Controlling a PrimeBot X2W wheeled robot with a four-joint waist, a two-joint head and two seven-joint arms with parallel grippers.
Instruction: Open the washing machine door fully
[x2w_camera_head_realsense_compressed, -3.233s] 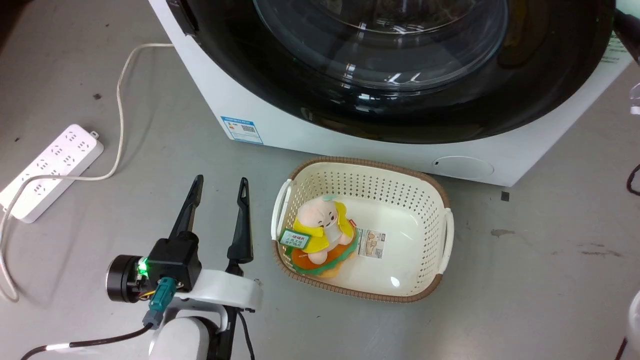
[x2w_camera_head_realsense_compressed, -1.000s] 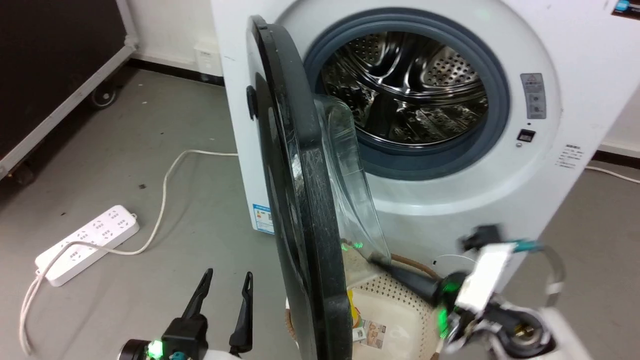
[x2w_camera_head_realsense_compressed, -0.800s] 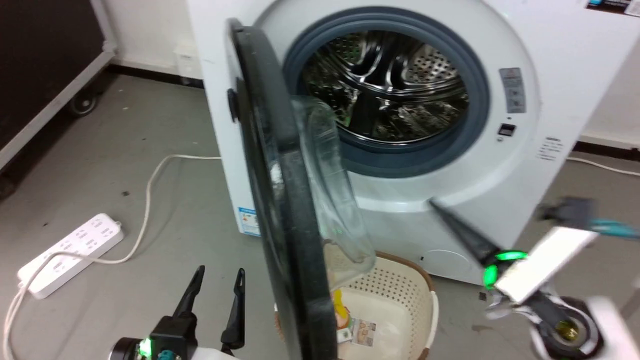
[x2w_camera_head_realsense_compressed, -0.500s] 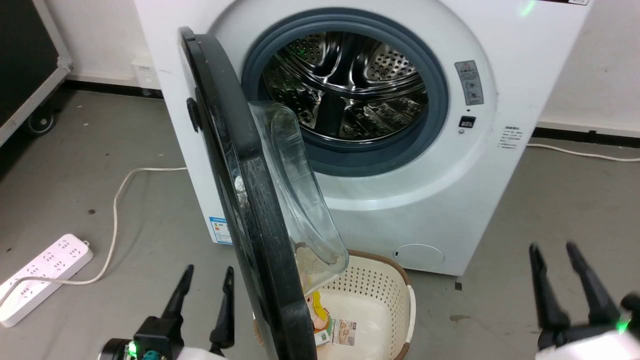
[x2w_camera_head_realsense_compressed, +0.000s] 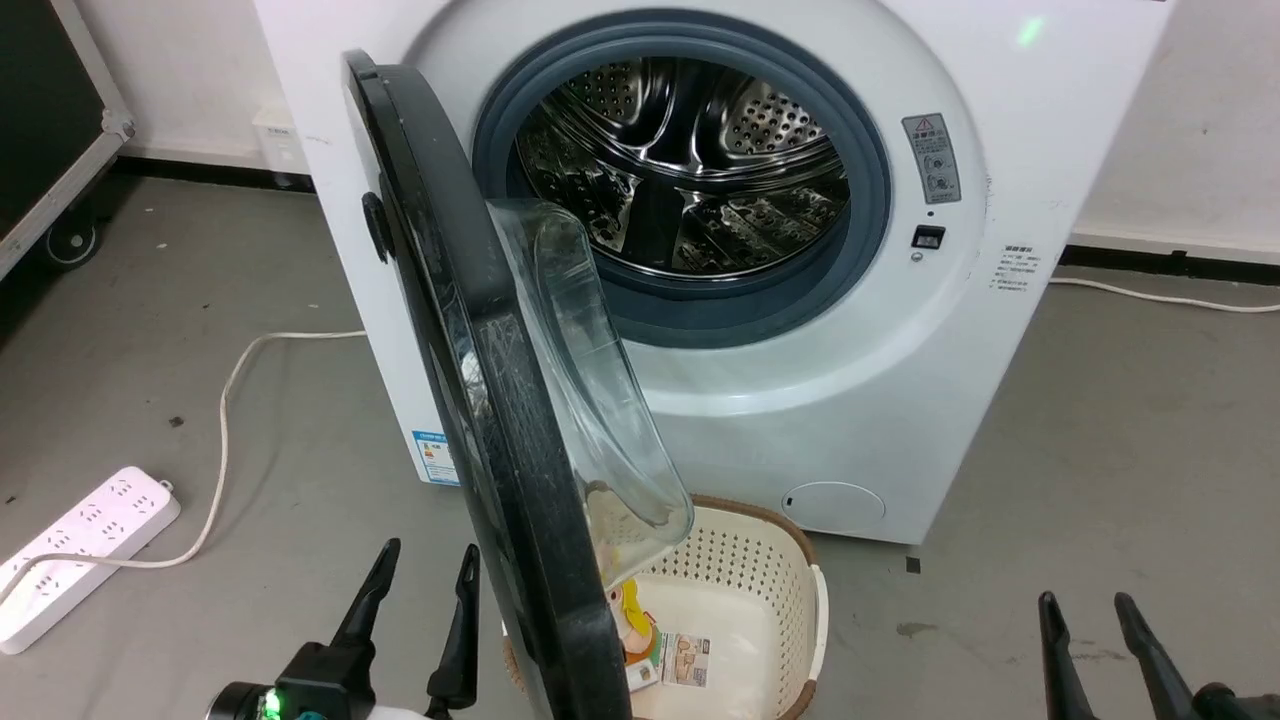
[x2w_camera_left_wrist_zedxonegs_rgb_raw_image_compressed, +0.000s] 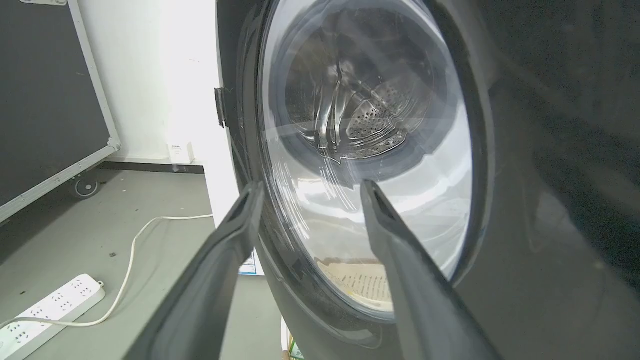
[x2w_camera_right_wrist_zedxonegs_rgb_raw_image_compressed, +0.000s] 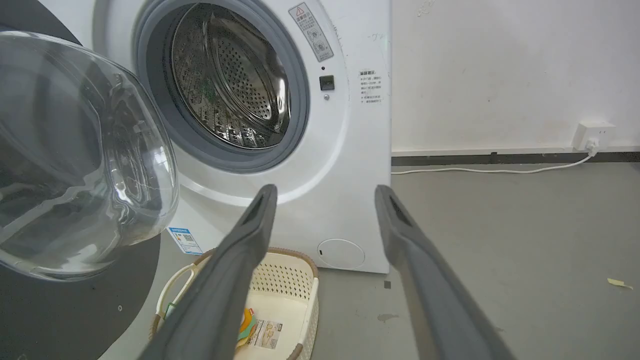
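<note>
Hanging low w/ its two fingers spread apart and nothing btwn them, the L pincer (x2w_camera_head_realsense_compressed: 430, 548) gripped no object. The washing machine door (x2w_camera_head_realsense_compressed: 455, 300) stood just to its right and ahead, swung out from the washing machine (x2w_camera_head_realsense_compressed: 1050, 130) and edge-on to the head cam, w/ its glass bowl (x2w_camera_head_realsense_compressed: 570, 380) on the side toward the drum (x2w_camera_head_realsense_compressed: 690, 170). The R pincer (x2w_camera_head_realsense_compressed: 1085, 600) was likewise open and empty, well apart from the door, w/ the machine's front ahead and to its left. A cream basket (x2w_camera_head_realsense_compressed: 760, 560) sat btwn the two pincers, below the bowl. A power strip (x2w_camera_head_realsense_compressed: 85, 550) lay left of the L pincer.
</note>
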